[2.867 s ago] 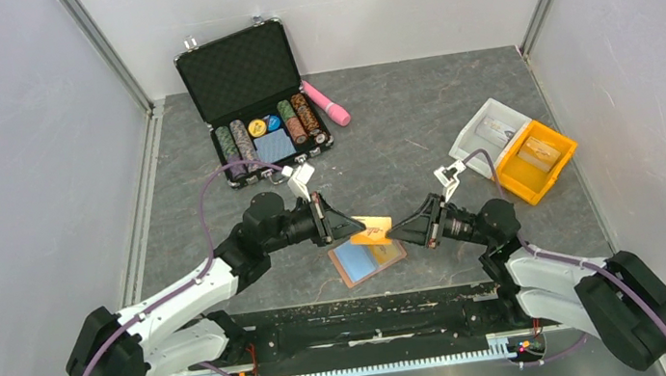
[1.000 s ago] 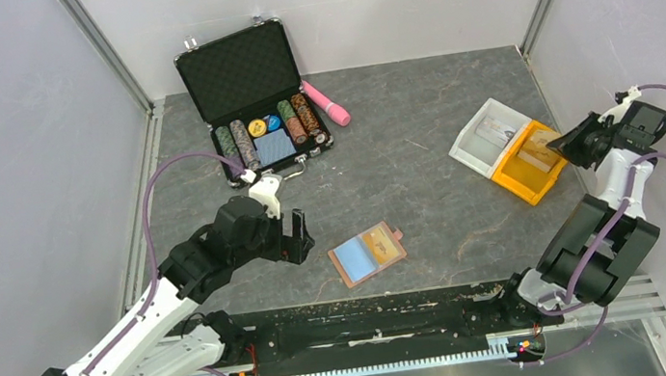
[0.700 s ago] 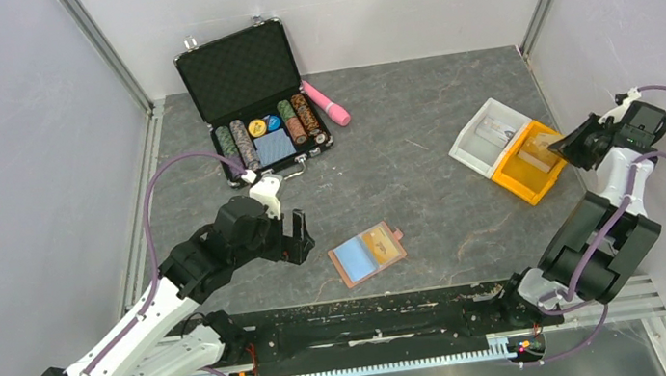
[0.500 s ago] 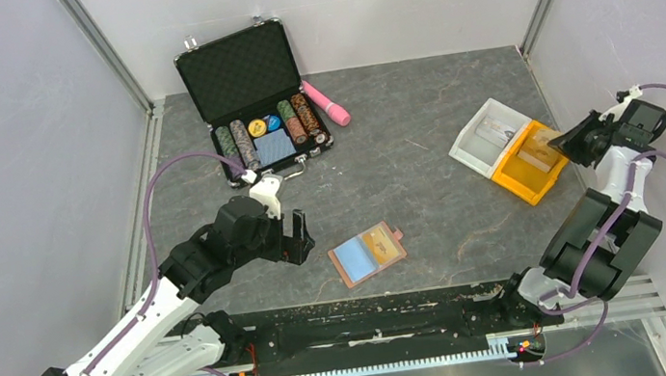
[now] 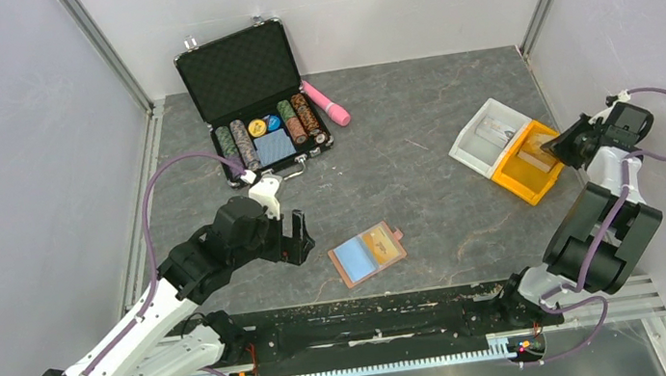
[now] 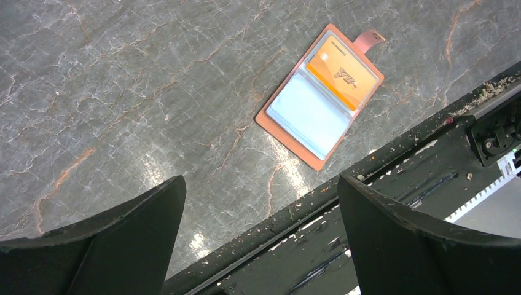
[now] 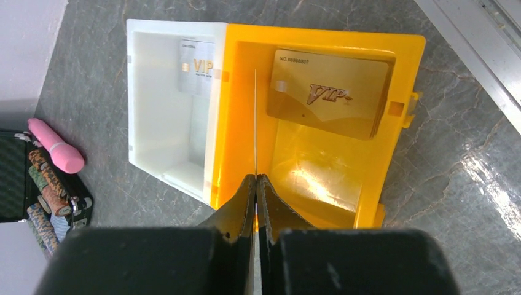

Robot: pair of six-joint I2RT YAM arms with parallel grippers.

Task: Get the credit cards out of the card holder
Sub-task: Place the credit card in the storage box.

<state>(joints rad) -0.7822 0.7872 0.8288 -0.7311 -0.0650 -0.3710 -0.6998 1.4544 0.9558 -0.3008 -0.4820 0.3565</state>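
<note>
Worktop (image 5: 417, 118): one card holder (image 6: 293, 118), orange card (image 6: 341, 72) inside; yellow bin (image 7: 405, 147), gold card (image 7: 329, 92); white bin (image 7: 141, 92), silver card (image 7: 196, 74). Right gripper (image 7: 255, 184) pinches edge-on card (image 7: 255, 123); left gripper (image 6: 259, 184) wide, empty.

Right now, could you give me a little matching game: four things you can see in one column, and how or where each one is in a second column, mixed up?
Things:
1. holder
2. gold card
3. left gripper
4. right gripper

States:
A. shut on an edge-on card
B. lying open on the table
C. open, holding nothing
D. inside the yellow bin

Pairs: 1-B, 2-D, 3-C, 4-A.
</note>
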